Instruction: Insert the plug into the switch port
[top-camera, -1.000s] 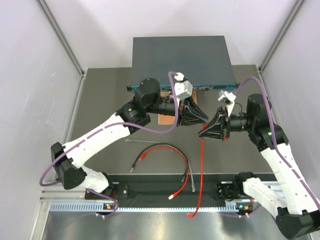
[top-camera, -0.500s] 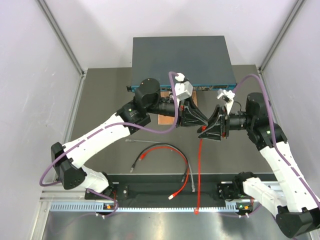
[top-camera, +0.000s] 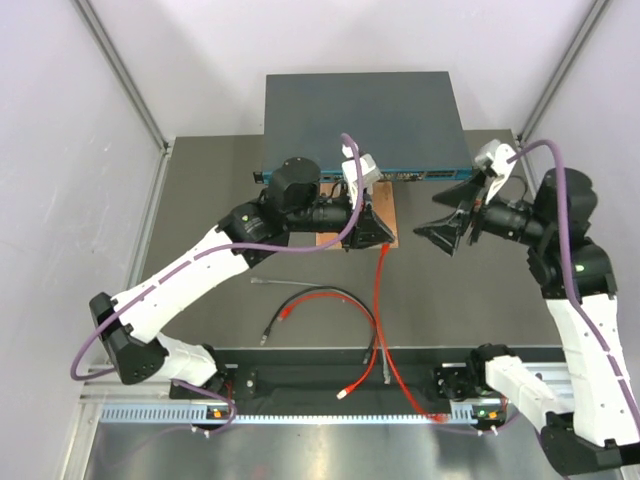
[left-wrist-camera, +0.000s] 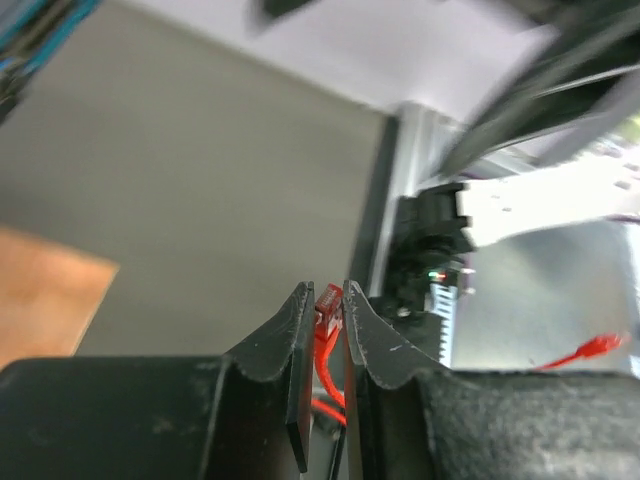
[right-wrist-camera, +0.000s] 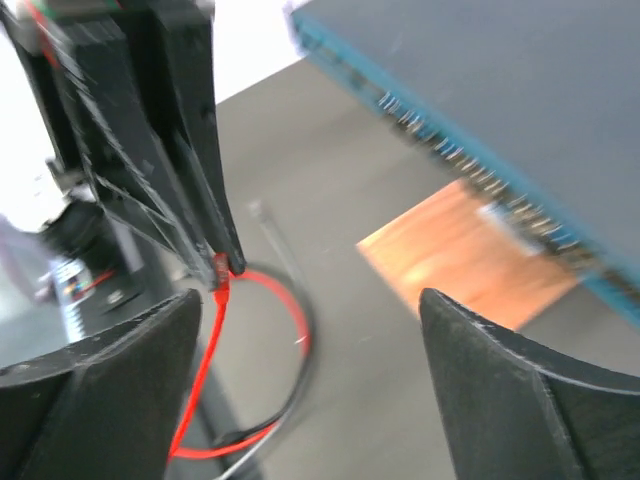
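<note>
Withdrawn toward the right end of the switch (top-camera: 365, 110) since the earlier frame, the right gripper (top-camera: 432, 220) is now seen well apart from the left gripper (top-camera: 383, 237), whereas a second ago the two were almost tip to tip in front of the switch's middle ports. Its jaws, clenched then, are now spread wide with nothing held between them, and the table, the wooden board and the switch's teal front are seen through the gap in the right wrist view. The left gripper has been shifted slightly nearer the switch and is clamped on the plug (left-wrist-camera: 328, 302), a small red connector pinched between the two black fingertips, with its tip just showing past them. The plug is thus held above the table, near the teal front face of the switch but not yet touching it or entered in any port. From the plug the red cable (right-wrist-camera: 207, 345) is trailed away from the switch toward the near edge of the table; its lower run has been swung rightward since the earlier frame. A brown wooden board (right-wrist-camera: 470, 250) is laid flat just in front of the switch, partly covered by the left gripper in the top view. On the side of the board away from the switch, a looped black and red cable (top-camera: 320, 297) is left lying on the table
</note>
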